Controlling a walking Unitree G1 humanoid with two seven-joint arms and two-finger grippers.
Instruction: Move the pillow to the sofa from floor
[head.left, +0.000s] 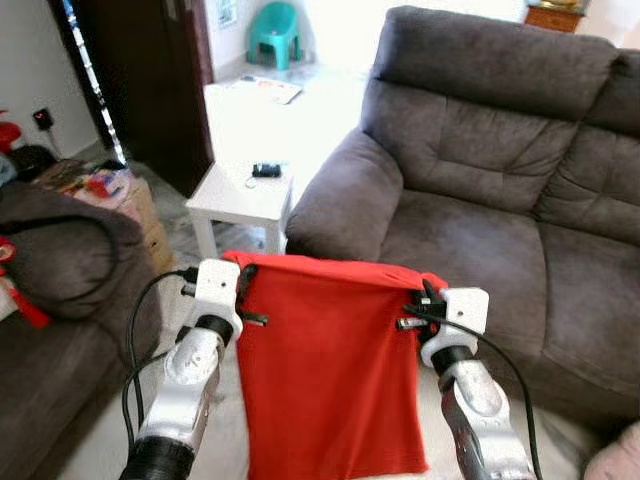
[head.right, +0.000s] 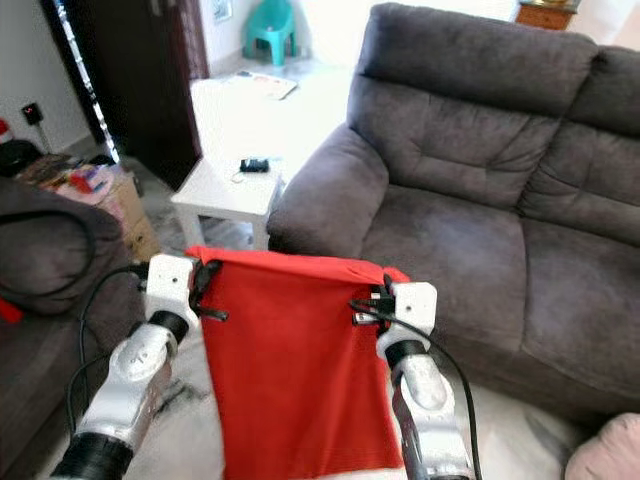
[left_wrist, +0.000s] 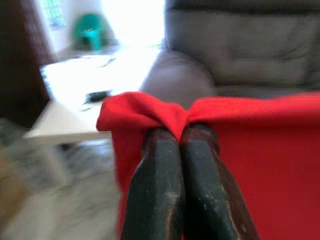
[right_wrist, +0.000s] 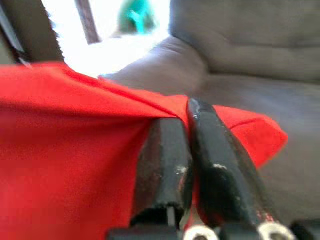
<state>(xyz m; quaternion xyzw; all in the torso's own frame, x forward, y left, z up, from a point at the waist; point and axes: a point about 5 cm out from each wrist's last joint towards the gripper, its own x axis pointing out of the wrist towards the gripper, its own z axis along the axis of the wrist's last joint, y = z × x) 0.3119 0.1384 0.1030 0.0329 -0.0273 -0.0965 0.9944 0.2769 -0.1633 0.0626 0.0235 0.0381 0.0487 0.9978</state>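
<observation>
I've got the red pillow (head.left: 325, 370) up off the floor, hanging flat between my 2 arms in front of me. My left gripper (head.left: 243, 290) is pinched tight on its top left corner; in the left wrist view both fingers (left_wrist: 155, 190) press together w/ red cloth bunched at the tips. My right gripper (head.left: 418, 305) is clamped the same way on the top right corner. The grey sofa (head.left: 500, 180) sits just beyond, its seat to the far right of the pillow. A white side table (head.left: 245, 195) stands to the far left by the sofa arm, small dark item (head.left: 266, 170) on top.
</observation>
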